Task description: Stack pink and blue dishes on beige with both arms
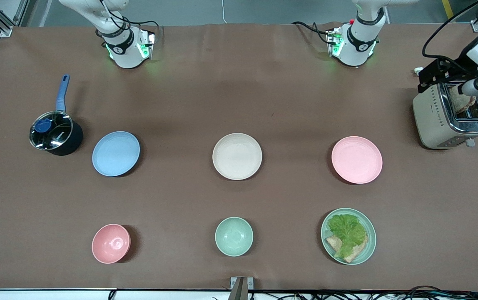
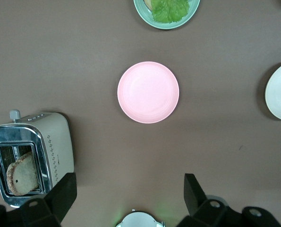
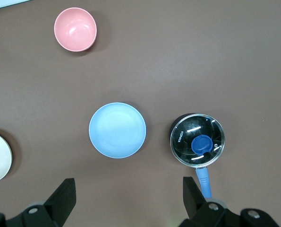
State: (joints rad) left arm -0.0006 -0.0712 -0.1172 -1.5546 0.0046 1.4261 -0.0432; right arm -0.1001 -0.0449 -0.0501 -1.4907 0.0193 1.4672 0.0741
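The round, shallow, matte cream-beige plate sits at table centre. The pale blue plate lies at its 9 o'clock, the pale pink plate at 3 o'clock, all separate and empty. Left gripper hangs released over the pink plate; right gripper hangs released over the blue plate.

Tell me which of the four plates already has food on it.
The green plate, holding lettuce and bread, nearest the front camera. The blue plate, beige plate and pink plate hold nothing.

Small white brand lettering on the saucepan's glass lid, too small to read
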